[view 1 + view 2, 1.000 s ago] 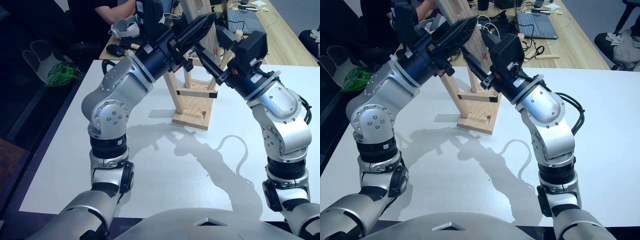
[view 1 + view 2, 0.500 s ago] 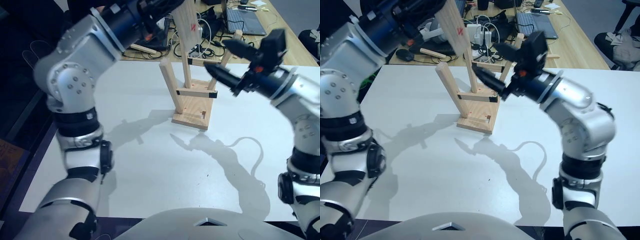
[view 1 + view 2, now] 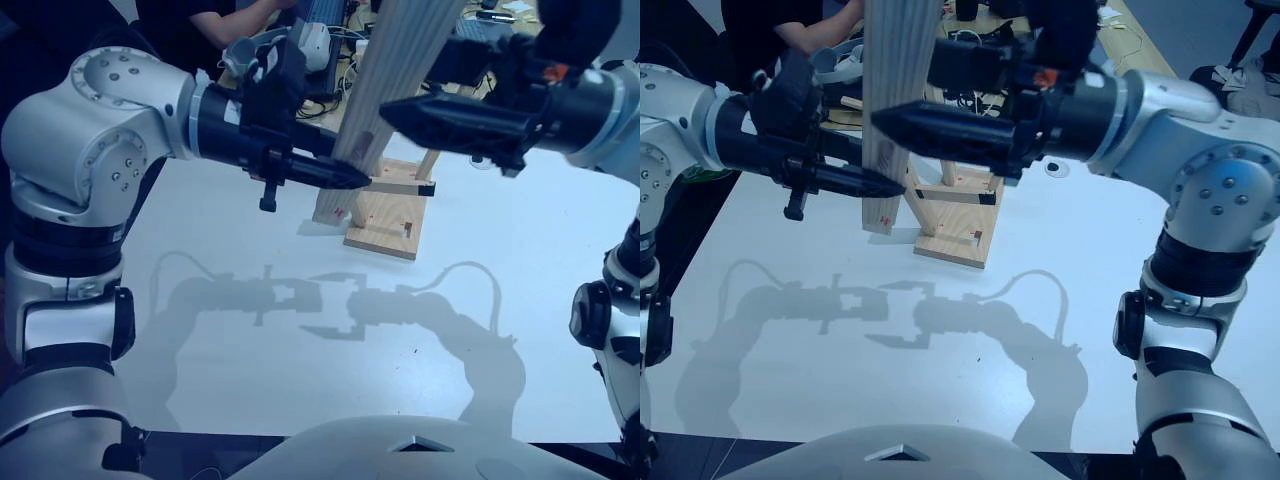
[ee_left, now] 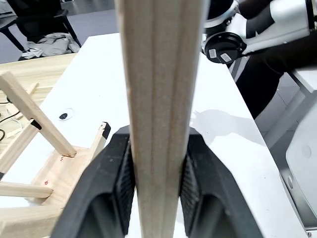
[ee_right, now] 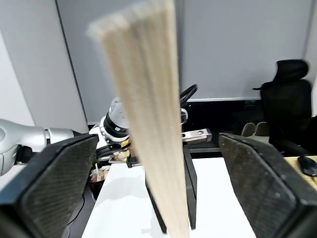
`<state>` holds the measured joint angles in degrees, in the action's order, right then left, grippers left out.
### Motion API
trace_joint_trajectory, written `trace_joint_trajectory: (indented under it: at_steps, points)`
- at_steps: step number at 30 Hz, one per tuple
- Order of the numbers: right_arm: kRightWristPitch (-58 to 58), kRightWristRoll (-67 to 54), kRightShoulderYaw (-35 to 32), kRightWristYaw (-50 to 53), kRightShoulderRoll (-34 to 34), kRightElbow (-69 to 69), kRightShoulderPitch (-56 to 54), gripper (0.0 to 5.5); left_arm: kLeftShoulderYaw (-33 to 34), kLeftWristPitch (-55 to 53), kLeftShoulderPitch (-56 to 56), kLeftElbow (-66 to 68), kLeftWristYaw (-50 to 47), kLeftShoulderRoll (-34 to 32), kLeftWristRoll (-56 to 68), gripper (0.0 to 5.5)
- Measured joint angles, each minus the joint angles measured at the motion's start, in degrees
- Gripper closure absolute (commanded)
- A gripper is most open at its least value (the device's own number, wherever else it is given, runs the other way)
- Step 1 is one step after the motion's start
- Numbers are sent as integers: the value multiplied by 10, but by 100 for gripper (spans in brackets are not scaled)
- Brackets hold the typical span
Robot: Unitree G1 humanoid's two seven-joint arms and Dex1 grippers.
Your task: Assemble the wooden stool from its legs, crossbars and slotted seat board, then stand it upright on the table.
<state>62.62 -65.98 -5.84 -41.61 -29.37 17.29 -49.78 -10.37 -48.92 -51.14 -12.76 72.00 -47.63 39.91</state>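
Board [image 3: 895,100] pinched upright in left claw [image 4: 157,148], clear of frame [image 3: 385,215] beyond. Right claw [image 5: 158,183] spread wide astride it, probably for handover.

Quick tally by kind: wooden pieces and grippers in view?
Board: 1, clamped by the left gripper
Stool frame, partly built: 1
Grippers: 2; the right gripper has its jaws open around the board
Total: 4

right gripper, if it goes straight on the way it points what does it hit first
The wooden board clamped by the left gripper. The right gripper is open with the board standing between its fingers, so the board would likely run deeper into that gap; depth is unclear.
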Motion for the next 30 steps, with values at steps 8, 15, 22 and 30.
trace_joint_trajectory:
  at_steps: [8,15,22,30]
  points:
    - [-7,0,7,23,20,0,2,290,-1,-26,6,-19,-17,19,1,450]
    - [-8,-2,6,34,26,0,3,419,-1,-39,12,-26,-31,27,0,450]
    - [-13,-3,1,48,30,8,6,435,3,-41,12,-24,-39,37,1,450]
    - [-61,23,-21,80,35,-5,23,450,52,9,0,16,-120,115,-7,306]
